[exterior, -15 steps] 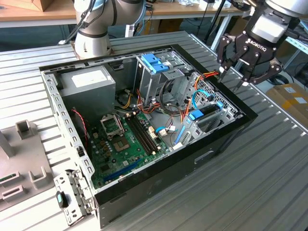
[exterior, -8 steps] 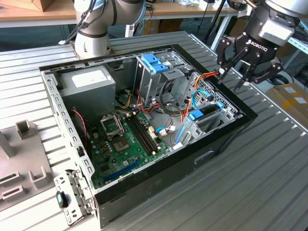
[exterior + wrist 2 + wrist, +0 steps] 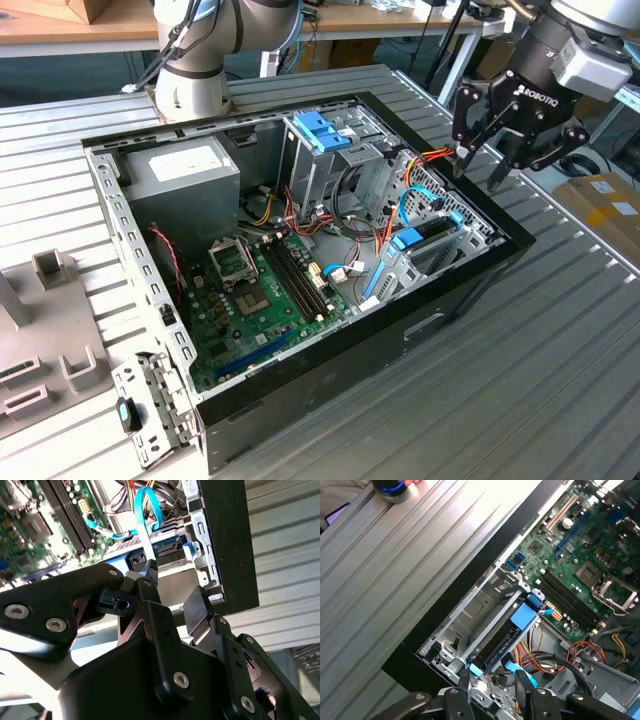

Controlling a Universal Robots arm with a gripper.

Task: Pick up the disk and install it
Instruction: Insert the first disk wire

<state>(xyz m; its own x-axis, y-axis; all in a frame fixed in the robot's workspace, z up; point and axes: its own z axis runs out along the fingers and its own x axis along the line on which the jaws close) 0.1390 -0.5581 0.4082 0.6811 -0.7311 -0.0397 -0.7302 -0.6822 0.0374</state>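
Observation:
The disk (image 3: 428,234), a dark flat drive with bright blue carrier rails, sits on edge inside the small metal bay at the case's corner, on the exterior view's right. Both wrist views show the disk (image 3: 497,639) (image 3: 165,550) seated in that bay, with a blue cable arching by it. My gripper (image 3: 482,170) hovers above and just outside the case's rim, near that bay. In both wrist views the gripper (image 3: 492,682) (image 3: 172,587) is open, with nothing between its black fingers (image 3: 465,682).
The open black computer case (image 3: 400,330) lies on a ribbed metal table (image 3: 560,380). Inside are a green motherboard (image 3: 265,285), a grey power supply (image 3: 185,175), a tall metal cage with a blue handle (image 3: 322,130) and loose cables (image 3: 345,270). Grey fixtures (image 3: 50,330) stand on the exterior view's left.

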